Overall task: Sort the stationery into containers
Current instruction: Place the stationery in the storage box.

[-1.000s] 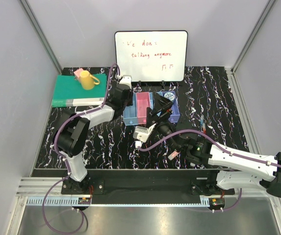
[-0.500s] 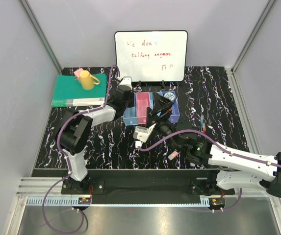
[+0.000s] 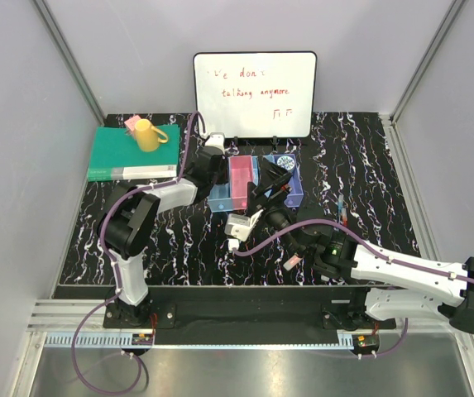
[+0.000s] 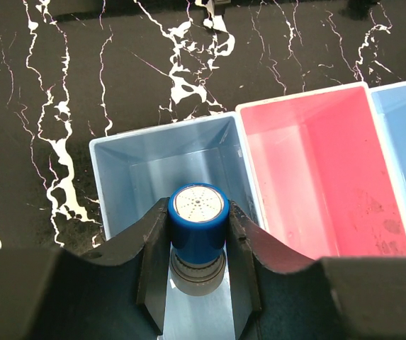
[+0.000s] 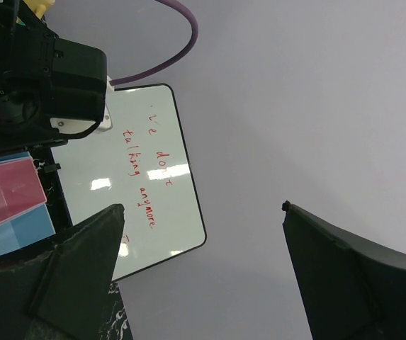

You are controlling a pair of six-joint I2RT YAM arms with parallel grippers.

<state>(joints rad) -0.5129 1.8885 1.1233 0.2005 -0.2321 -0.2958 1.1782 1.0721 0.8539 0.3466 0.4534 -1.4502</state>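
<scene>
My left gripper (image 4: 198, 244) is shut on a short blue-capped marker (image 4: 198, 219), held end-on above the leftmost blue bin (image 4: 117, 177) of the containers (image 3: 253, 184). The pink-red bin (image 4: 309, 170) lies to its right and looks bare inside. In the top view the left gripper (image 3: 213, 168) sits at the row's left end. My right gripper (image 5: 203, 212) is open and empty, tilted up toward the whiteboard; in the top view it (image 3: 272, 177) hovers over the row's right half. A round blue-white patterned roll (image 3: 283, 162) shows by the purple end. A small pink marker (image 3: 293, 261) and thin pens (image 3: 342, 212) lie on the table.
A green book (image 3: 129, 153) with a yellow mug (image 3: 146, 134) on it lies at the back left. A whiteboard (image 3: 255, 93) stands behind the bins. Purple cables run along both arms. Grey walls close in the marbled black table (image 3: 179, 240).
My left gripper has moved a little right and toward the front with the marker, from beside the row to over the leftmost blue bin. The right arm has barely moved.
</scene>
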